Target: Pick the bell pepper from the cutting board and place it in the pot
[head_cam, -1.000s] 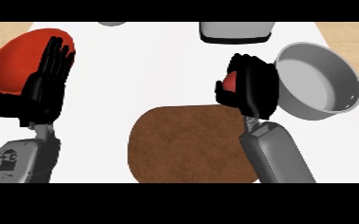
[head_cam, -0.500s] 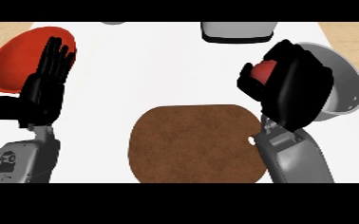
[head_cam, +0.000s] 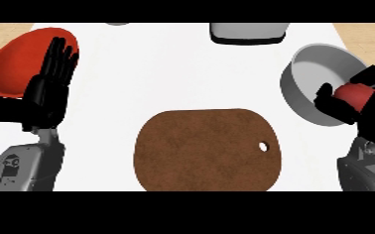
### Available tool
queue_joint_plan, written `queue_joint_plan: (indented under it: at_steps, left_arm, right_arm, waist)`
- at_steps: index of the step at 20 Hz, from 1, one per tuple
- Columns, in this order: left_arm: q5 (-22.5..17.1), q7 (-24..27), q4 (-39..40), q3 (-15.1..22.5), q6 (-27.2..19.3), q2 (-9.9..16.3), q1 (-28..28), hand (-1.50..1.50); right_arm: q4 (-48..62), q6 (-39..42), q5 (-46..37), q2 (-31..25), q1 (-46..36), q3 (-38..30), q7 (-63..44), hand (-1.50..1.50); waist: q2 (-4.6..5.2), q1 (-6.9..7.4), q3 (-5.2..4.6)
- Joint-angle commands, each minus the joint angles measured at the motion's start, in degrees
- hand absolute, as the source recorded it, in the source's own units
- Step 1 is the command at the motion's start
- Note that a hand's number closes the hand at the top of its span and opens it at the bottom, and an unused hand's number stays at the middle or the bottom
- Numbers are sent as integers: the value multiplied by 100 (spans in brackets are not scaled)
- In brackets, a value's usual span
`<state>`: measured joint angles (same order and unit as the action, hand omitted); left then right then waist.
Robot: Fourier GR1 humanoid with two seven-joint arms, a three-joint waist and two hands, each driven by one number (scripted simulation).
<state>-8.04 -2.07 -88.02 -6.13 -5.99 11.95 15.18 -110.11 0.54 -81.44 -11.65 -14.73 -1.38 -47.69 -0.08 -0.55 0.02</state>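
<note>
- The cutting board (head_cam: 207, 149) lies bare on the table (head_cam: 183, 69).
- The right hand (head_cam: 338, 106), fingers curled around the bell pepper (head_cam: 354, 93), holds it over the pot (head_cam: 311, 79) rim, probably for release.
- The left hand (head_cam: 48, 87) rests with fingers straight, before a red plate (head_cam: 22, 59).

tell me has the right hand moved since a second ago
Yes. The right hand, curled round the bell pepper, has gone rightward from above the cutting board to the near rim of the pot.

You have a red plate (head_cam: 22, 62) at the counter's left edge. A grey, dark-based appliance (head_cam: 247, 32) sits at the far edge.
</note>
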Motion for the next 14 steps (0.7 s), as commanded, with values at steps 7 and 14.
queue_joint_plan:
  at_steps: [7, 14]
  left_arm:
    - [-7, 19, 218, -28, 91, -80, 192, 0]
    - [20, -66, 23, -59, 160, -52, 48, 0]
  right_arm:
    - [1477, -1056, 1662, -863, 219, -1653, 1693, 150]
    - [2937, -2113, 2081, -1051, 416, -2137, 2819, 150]
  waist:
    - [20, 58, 0]
    - [17, 70, 1]
